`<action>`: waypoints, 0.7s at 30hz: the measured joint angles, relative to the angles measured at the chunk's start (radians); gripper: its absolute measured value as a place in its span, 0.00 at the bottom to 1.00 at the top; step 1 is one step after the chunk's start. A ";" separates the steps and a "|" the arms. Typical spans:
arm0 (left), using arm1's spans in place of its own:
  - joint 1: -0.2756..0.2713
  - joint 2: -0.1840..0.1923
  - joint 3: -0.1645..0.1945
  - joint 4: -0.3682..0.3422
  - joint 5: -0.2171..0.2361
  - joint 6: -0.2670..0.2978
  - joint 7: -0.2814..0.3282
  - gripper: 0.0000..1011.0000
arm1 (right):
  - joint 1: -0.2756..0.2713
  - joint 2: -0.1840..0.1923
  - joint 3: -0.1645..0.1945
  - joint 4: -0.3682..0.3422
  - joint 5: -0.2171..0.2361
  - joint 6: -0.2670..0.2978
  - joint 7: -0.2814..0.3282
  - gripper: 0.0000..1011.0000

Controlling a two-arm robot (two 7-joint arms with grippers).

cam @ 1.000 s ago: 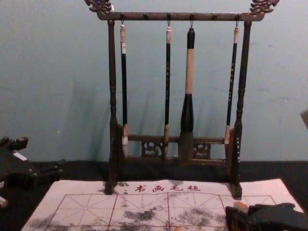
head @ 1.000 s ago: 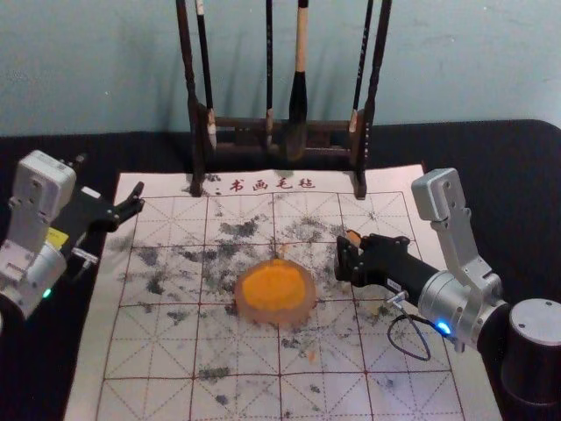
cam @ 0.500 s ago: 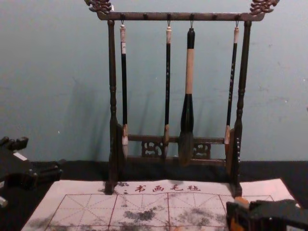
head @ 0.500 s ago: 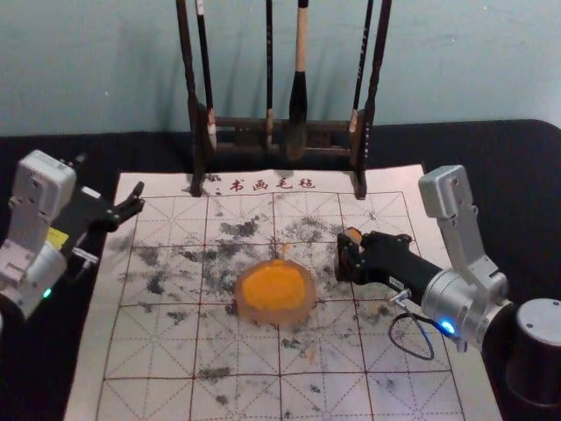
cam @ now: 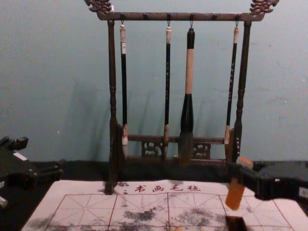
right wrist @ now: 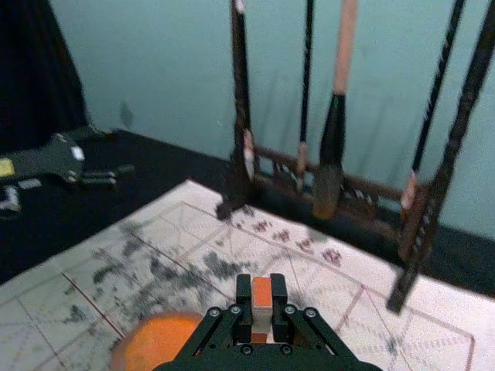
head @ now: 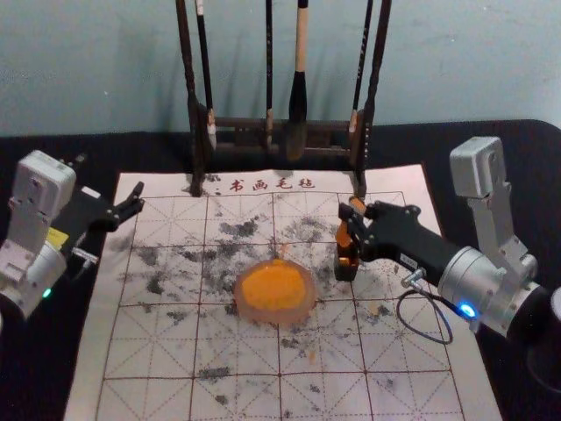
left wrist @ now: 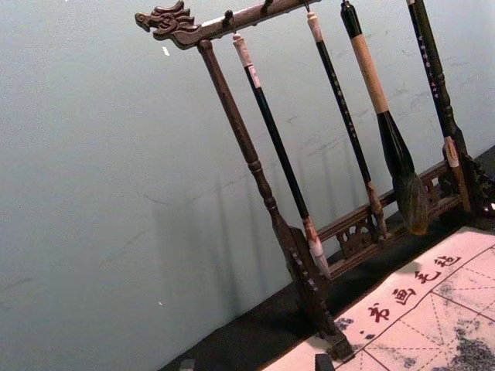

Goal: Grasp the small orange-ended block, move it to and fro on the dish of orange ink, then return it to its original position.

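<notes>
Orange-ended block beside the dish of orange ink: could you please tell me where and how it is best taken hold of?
I would grip the block near its top, from the robot's right, as the right hand does, pinching two opposite sides. It is slim, straight-sided and tilted only a little, and this leaves its orange lower end free for the ink.

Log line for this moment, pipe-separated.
right gripper: shut on block | block: tilted, above black holder | ink dish: no contact | left gripper: open, idle
</notes>
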 joint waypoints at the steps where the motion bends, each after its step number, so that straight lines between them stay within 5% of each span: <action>1: 0.000 0.000 0.000 0.000 0.000 0.000 0.000 0.99 | 0.004 0.003 0.000 0.000 0.001 -0.019 0.016 0.13; 11: 0.000 0.000 0.000 0.000 0.000 0.000 0.000 0.99 | 0.095 0.000 -0.063 0.124 -0.010 -0.228 0.182 0.13; 21: 0.000 0.000 0.000 0.000 0.000 0.000 0.000 0.99 | 0.216 -0.010 -0.157 0.241 -0.026 -0.193 0.275 0.13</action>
